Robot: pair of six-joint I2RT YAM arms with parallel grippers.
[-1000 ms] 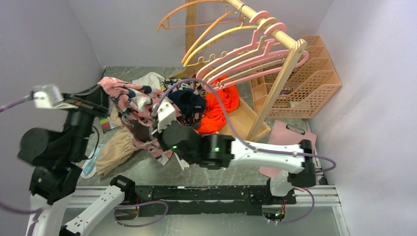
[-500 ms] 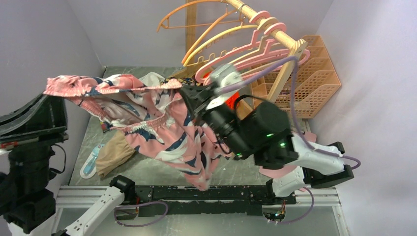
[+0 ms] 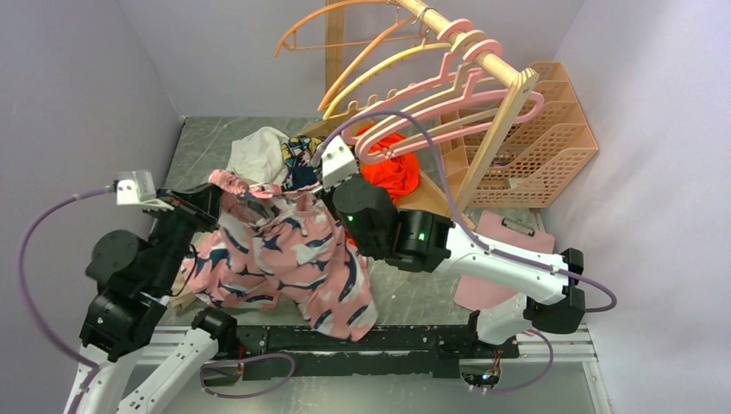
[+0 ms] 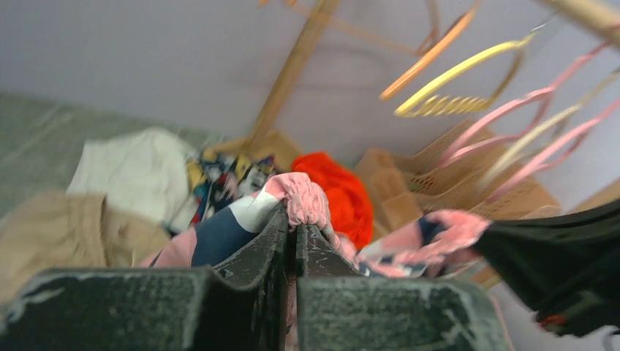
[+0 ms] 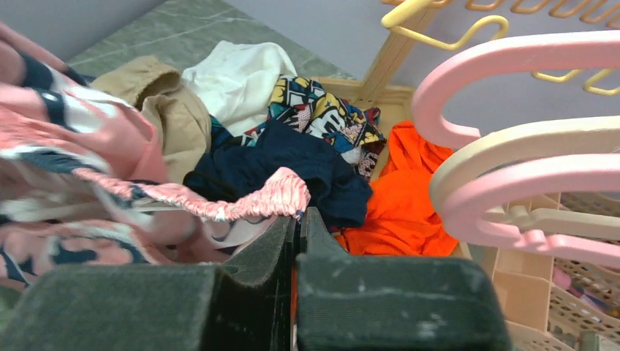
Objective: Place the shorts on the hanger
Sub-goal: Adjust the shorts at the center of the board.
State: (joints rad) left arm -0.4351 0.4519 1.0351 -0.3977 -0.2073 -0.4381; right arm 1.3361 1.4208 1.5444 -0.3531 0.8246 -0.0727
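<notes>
The pink shorts [image 3: 284, 259] with a navy-and-white print hang spread between my two grippers, the legs draping down over the table's near edge. My left gripper [image 3: 226, 191] is shut on one end of the gathered waistband [image 4: 303, 201]. My right gripper [image 3: 312, 185] is shut on the other end of the waistband [image 5: 274, 196]. The pink hanger [image 3: 448, 112] hangs on the wooden rail to the upper right of my right gripper, and its arm shows large in the right wrist view [image 5: 526, 55].
A wooden rack [image 3: 483, 147] carries orange [image 3: 345, 21], yellow [image 3: 388, 69] and pink hangers. An orange-red garment [image 3: 392, 172], a navy garment [image 5: 292, 161], white cloth [image 3: 259, 151] and tan cloth [image 5: 168, 110] lie below. A peach basket [image 3: 552, 138] stands at the right.
Both arms have come down and closer together with the shorts, which were stretched wide and high half a second ago. The shorts now hang lower, in front of the clothes pile.
</notes>
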